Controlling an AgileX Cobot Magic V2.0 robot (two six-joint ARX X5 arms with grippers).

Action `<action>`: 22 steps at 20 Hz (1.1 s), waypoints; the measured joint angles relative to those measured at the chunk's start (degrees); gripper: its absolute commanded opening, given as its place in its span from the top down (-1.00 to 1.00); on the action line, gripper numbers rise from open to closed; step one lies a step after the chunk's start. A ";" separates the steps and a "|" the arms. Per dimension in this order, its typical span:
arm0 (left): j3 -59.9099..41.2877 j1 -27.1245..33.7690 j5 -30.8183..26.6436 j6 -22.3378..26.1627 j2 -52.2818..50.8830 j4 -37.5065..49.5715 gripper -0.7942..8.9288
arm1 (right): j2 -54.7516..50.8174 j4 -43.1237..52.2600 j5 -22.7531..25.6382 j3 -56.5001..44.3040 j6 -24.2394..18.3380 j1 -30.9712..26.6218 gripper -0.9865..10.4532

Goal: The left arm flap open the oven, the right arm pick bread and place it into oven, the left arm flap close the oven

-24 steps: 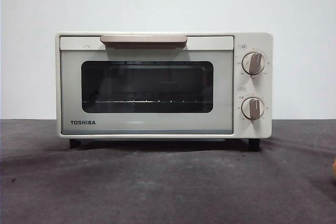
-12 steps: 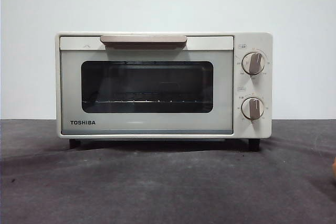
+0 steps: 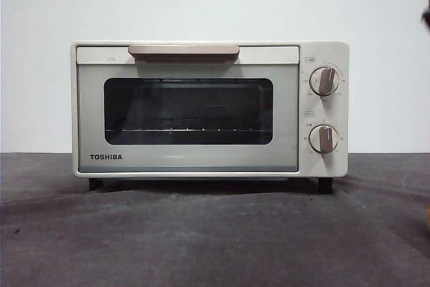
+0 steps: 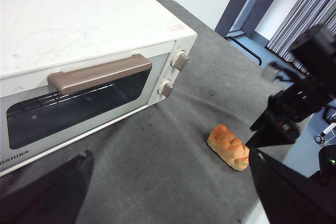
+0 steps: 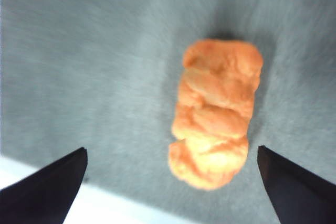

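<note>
Toward the table's (image 4: 157, 171) back edge the oven (image 3: 208, 109) stands shut, and the left gripper (image 4: 168, 192), jaws wide, waits while the wide-open right gripper (image 5: 170, 182) above the bread (image 5: 215, 114) near the right edge descends.

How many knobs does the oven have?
2. Both sit on the oven's right-hand panel beside the door: the upper knob near the top, the lower knob directly beneath it. The left wrist view shows the same two; none appear elsewhere.
</note>
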 measured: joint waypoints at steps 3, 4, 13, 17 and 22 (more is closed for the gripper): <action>0.00 0.00 0.00 0.02 0.00 0.00 -0.12 | 4.87 6.43 0.83 -3.06 1.90 0.00 -0.07; 0.00 0.00 0.00 0.02 0.00 0.00 -0.12 | 6.58 8.26 2.45 -3.19 2.80 0.00 -0.07; 0.00 0.00 0.00 0.02 0.00 0.00 -0.12 | 16.55 13.99 4.72 -3.19 4.26 0.00 0.38; 0.00 0.00 -2.29 0.02 0.00 -0.04 -0.12 | 16.79 14.56 4.55 -3.15 4.20 0.00 0.63; 0.04 0.00 -4.74 -0.59 1.79 -0.35 0.10 | 10.27 8.26 3.85 1.70 4.20 0.00 0.63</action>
